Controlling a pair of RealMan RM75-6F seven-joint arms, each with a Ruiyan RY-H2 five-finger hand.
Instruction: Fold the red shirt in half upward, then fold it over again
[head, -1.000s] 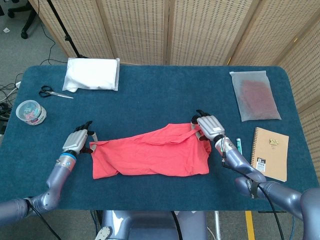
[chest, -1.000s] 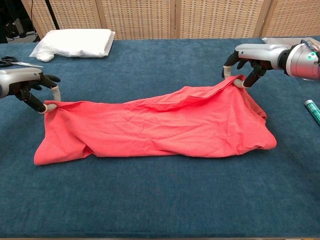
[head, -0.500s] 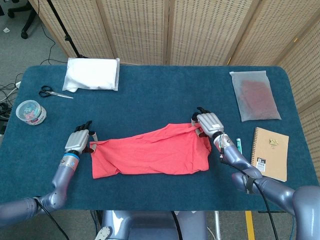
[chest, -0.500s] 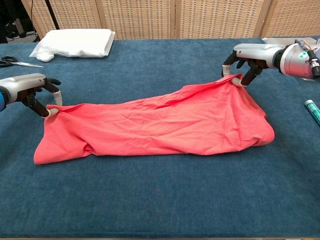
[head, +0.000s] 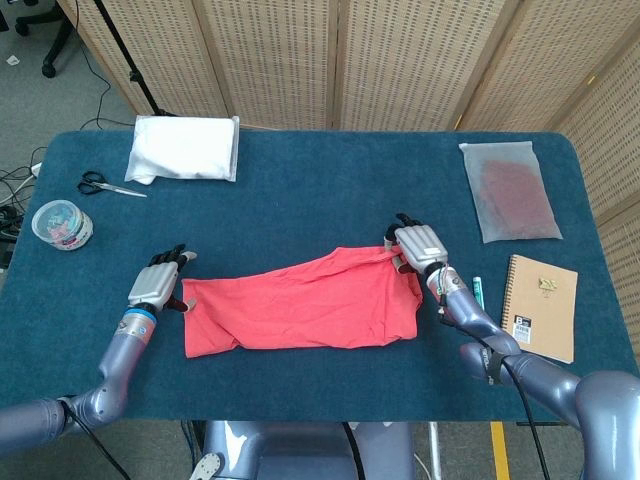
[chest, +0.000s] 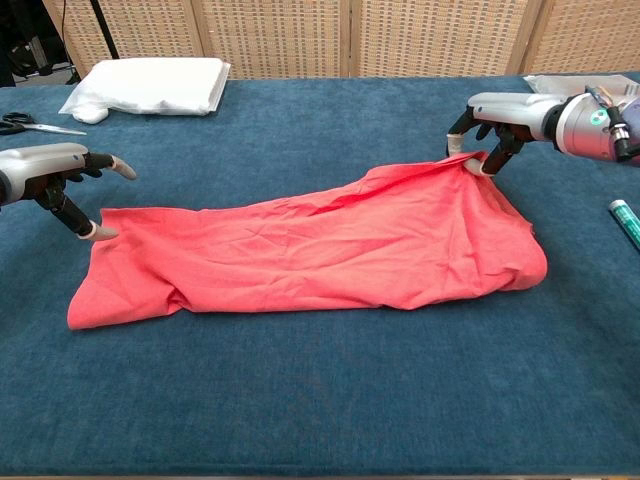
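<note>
The red shirt (head: 300, 310) (chest: 320, 255) lies folded into a long band across the middle of the blue table (head: 320, 190). My left hand (head: 160, 282) (chest: 55, 170) hovers at its left end with fingers spread; only one fingertip (chest: 92, 231) touches the cloth's corner, and nothing is held. My right hand (head: 418, 248) (chest: 505, 112) is at the far right corner of the shirt and pinches the raised edge (chest: 472, 163) between thumb and a finger. That corner stands slightly off the table.
A white folded cloth (head: 185, 148) lies at the back left, with scissors (head: 105, 185) and a round tub of small items (head: 62, 222) further left. A frosted bag (head: 508, 190), a pen (head: 478, 290) and a notebook (head: 540, 305) lie at the right.
My left hand has let go of the shirt's left corner and spread its fingers; that corner now lies flat. The right hand keeps its pinch and has barely moved.
</note>
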